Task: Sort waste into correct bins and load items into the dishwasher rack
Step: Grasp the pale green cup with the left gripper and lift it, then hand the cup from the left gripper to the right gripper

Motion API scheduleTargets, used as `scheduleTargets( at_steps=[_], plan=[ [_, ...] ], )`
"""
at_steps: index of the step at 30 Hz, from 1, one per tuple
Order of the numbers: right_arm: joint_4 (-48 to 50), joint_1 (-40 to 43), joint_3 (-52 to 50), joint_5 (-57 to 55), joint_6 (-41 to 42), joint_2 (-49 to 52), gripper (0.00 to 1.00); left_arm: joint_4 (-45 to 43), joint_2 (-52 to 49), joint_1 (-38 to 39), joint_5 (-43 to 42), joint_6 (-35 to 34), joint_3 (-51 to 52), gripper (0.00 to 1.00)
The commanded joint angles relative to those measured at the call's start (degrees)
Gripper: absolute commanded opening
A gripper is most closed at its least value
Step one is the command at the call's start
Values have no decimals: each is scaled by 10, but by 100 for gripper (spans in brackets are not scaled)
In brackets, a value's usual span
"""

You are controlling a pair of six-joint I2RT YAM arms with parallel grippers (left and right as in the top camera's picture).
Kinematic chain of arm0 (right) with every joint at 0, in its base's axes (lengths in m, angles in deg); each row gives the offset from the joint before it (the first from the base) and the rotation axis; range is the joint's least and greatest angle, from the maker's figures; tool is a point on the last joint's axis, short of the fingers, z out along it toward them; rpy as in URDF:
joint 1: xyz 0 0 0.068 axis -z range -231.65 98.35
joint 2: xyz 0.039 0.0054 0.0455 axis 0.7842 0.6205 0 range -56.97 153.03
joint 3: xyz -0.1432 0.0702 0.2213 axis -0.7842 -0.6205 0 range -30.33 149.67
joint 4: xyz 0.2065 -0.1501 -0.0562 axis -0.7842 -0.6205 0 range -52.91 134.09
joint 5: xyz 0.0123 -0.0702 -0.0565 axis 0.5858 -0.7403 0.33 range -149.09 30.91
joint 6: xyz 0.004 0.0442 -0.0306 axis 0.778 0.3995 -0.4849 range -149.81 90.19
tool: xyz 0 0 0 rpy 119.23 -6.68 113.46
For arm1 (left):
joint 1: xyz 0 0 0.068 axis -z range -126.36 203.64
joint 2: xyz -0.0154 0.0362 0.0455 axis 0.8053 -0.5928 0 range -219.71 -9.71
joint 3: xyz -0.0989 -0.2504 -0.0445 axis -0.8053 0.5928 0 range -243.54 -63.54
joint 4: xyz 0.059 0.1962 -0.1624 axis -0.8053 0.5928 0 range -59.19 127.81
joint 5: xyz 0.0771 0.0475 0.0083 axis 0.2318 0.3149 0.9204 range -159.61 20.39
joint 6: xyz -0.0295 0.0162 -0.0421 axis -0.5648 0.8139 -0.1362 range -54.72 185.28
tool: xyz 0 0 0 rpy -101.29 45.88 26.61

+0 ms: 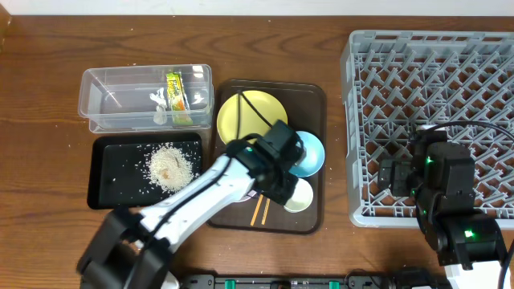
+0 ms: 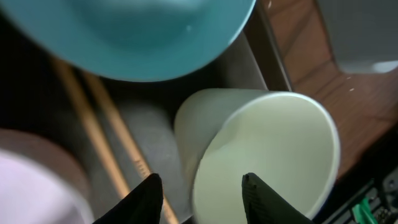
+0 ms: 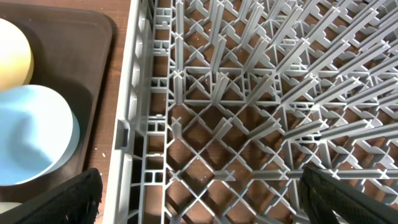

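My left gripper (image 1: 287, 185) (image 2: 202, 199) is open low over the brown serving tray (image 1: 312, 98). It straddles the near wall of the small white cup (image 1: 299, 197) (image 2: 267, 143), one finger outside and one inside. The light blue bowl (image 1: 312, 156) (image 2: 143, 31) lies just beyond it. The wooden chopsticks (image 1: 259, 213) (image 2: 93, 124) lie to the left, next to the white bowl (image 2: 25, 186). The yellow plate (image 1: 241, 116) is at the tray's back. My right gripper (image 1: 401, 177) (image 3: 199, 199) is open and empty over the front-left of the grey dishwasher rack (image 1: 434, 80) (image 3: 249, 93).
The clear tub (image 1: 104, 88) at the back left holds the green-yellow wrapper (image 1: 177, 90) and white scraps (image 1: 158, 100). The black tray (image 1: 108, 189) in front of it holds the rice pile (image 1: 170, 166). The rack's left wall stands close beside the brown tray.
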State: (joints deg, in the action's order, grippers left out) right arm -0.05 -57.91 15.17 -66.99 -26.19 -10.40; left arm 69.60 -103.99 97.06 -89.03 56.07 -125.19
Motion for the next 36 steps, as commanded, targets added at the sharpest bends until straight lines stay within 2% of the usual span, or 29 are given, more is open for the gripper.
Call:
scheduleTargets(
  at_steps=[1,4,5,6,14,20,24,28,31,33,36],
  plan=[
    [-3,8,13,0,-5,-1,99,-1,-28,7,-5,-16,-3,39],
    [-6,8,13,0,-5,-1,99,-1,-38,7,-5,-17,-3,19],
    [-6,8,13,0,-5,-1,99,-1,-37,7,-5,-17,-3,9],
    [-6,8,13,0,-5,-1,99,-1,-34,7,-5,-17,-3,6],
    [11,8,13,0,-5,-1,99,13,45,-15,-7,-22,-11,6],
    [76,8,13,5,13,1,99,-12,135,-124,-31,-80,-11,6],
    [96,8,13,140,19,15,99,-64,136,-224,-158,-139,-11,6],
    [90,8,12,371,16,48,99,-118,103,-290,-318,-199,-11,6],
    [90,0,11,505,-19,84,98,-155,70,-308,-448,-217,-11,6],
    [90,-10,11,552,-42,111,98,-180,50,-309,-518,-230,-11,6],
    [98,-24,11,581,-64,149,99,-200,32,-307,-566,-243,-11,6]
  ],
)
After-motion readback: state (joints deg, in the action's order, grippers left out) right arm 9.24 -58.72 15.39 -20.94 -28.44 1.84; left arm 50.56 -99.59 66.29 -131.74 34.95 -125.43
